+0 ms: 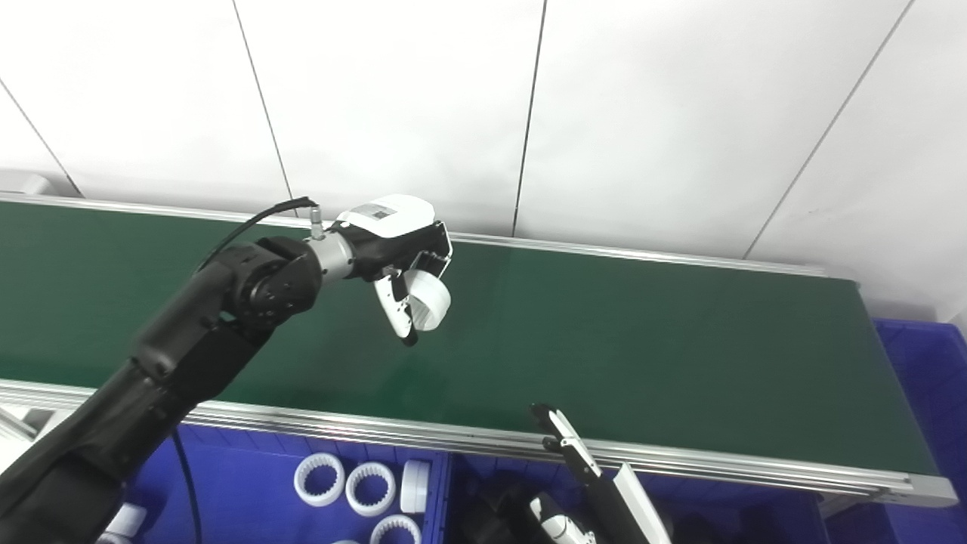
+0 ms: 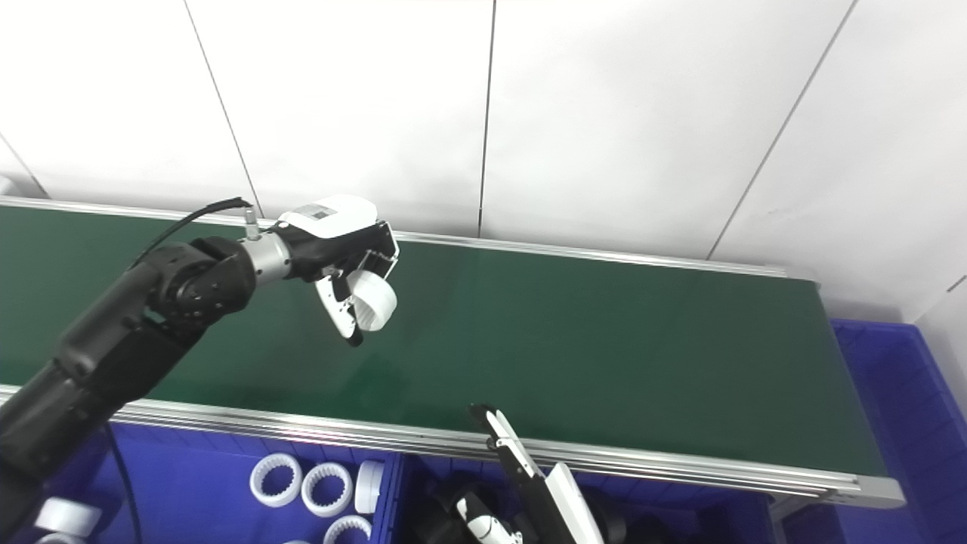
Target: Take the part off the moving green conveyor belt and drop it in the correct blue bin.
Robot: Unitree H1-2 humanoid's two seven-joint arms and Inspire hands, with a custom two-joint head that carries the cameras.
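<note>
The pick looks done: the left hand [image 1: 404, 283] pinches the white ring part [image 1: 428, 299] above the green belt [image 1: 642, 340], the near-left blue bin [image 1: 249, 476] (already holding similar rings) awaiting it; the right hand's [image 1: 574, 453] finger state cannot be told.

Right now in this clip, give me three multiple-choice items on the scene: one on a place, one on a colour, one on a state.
1. Where is the white ring part?
A. lying on the belt
B. held above the belt
C. in the far right bin

2. What colour are the ring parts in the near bin?
A. white
B. black
C. orange

3. What is the left robot hand doing?
A. open, holding nothing
B. resting on the belt rail
C. shut on the ring part

Answers: 1 B, the part sits in the fingers, clear of the green conveyor belt. 2 A, they look white against the blue. 3 C, its fingers close around the part. The right robot hand waits near the belt's front rail.
</note>
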